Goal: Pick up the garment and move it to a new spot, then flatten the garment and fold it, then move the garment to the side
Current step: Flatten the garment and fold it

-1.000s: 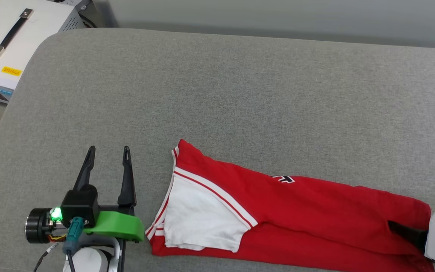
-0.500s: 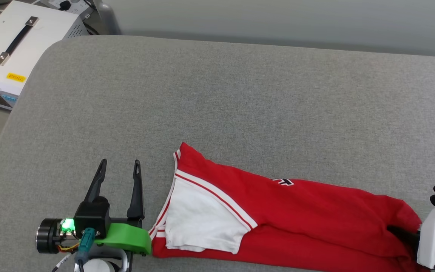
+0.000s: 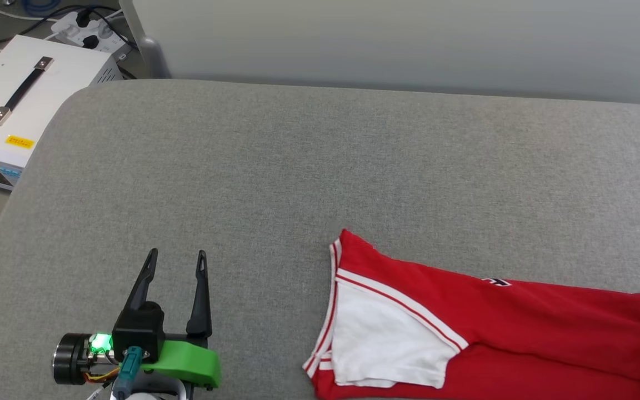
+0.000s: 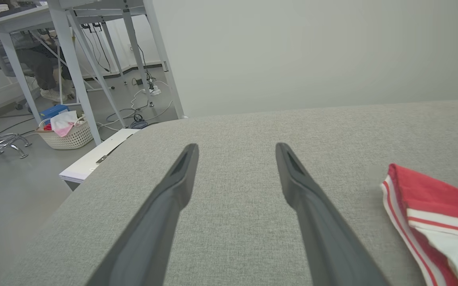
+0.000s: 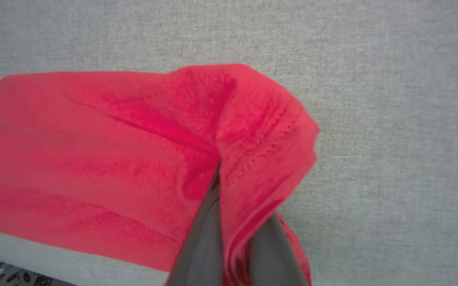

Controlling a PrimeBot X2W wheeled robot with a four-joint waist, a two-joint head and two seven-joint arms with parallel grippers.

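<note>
Between the closed jaws of your right gripper point(image 5: 233, 222), a bunched fold of the red jersey-style T-shirt with white sleeves point(image 5: 133, 139) is pinched, near a stitched hem. The bite looks thin and close to the edge, so I judge you should lift and travel slowly, keeping the pull in line with the cloth's length; a sideways jerk could slip the fold out.

Trailing away from those jaws, the garment lies as a long narrow strip on the grey woven cushion point(image 3: 353, 166). Most of it rests there, so expect drag. At the end farthest from the grip, a white sleeve with red-and-white striped trim faces up, and a scrap of black-and-white print peeks along one edge.

Beyond that sleeve end, well apart from it, your left gripper point(image 3: 176, 255) hovers with its jaws spread wide and nothing between them; keep it clear of the path.
</note>
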